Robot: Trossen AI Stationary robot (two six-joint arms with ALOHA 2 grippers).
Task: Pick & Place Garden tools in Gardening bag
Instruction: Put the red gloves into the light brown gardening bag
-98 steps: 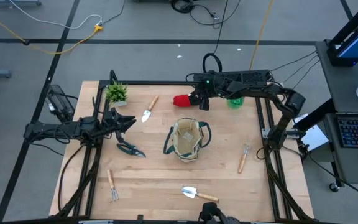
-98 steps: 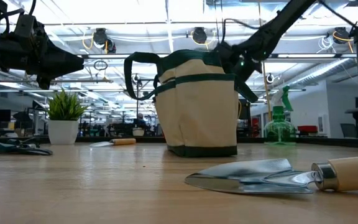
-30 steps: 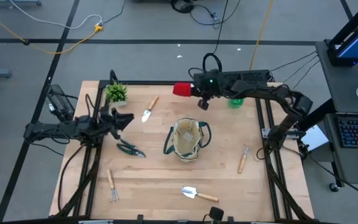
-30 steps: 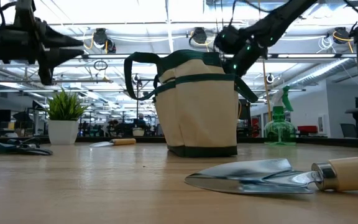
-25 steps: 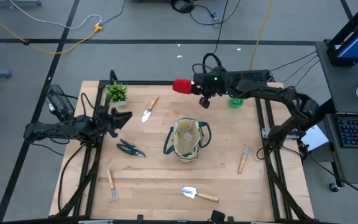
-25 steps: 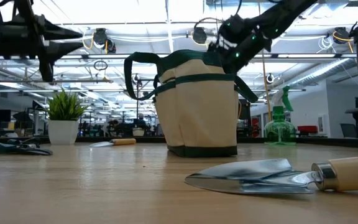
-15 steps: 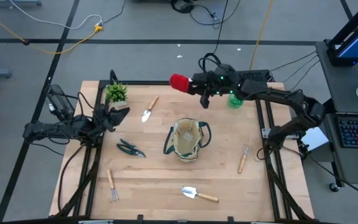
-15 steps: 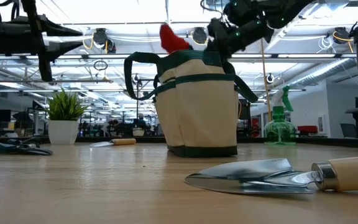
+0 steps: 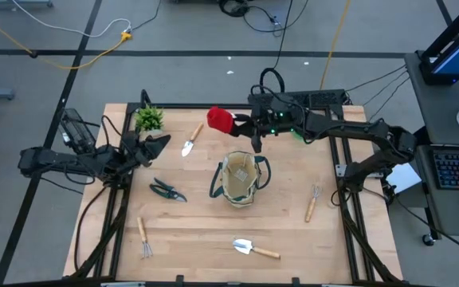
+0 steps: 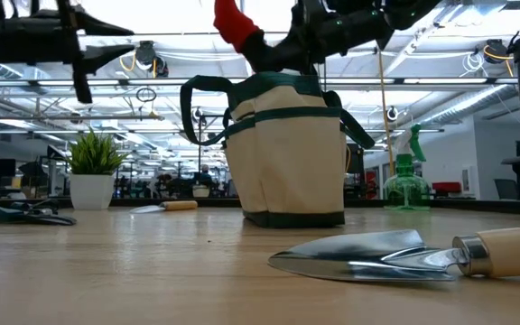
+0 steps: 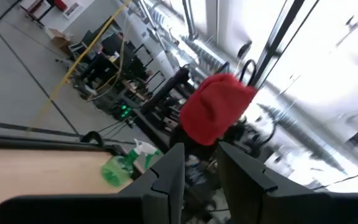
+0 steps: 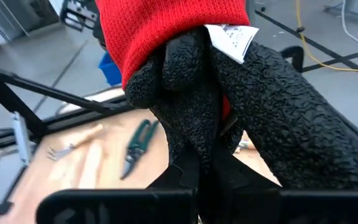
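a trowel (image 9: 250,248) lay by the near edge of the tabletop (image 9: 205,223), with a small fork (image 9: 143,237) toward the near left corner and another fork (image 9: 311,202) by the right edge. the bag (image 9: 240,178) stood upright in the middle of the tabletop, mouth open upward. shears (image 9: 166,190) lay left of it, toward the left edge. a second trowel (image 9: 190,140) lay farther back, between the bag and the plant (image 9: 149,119) at the far left corner. the right gripper (image 9: 242,124) hung in the air just beyond the bag's far side, its fingers pinched on the glove (image 9: 220,119), which was lifted clear of the table; from the low camera the glove (image 10: 233,24) showed above the bag's (image 10: 285,152) rim. the spray bottle (image 9: 300,130) stood near the far right corner, partly under the right arm. the left gripper (image 9: 149,147) was raised over the left edge, near the plant, with its fingers parted and nothing between them.
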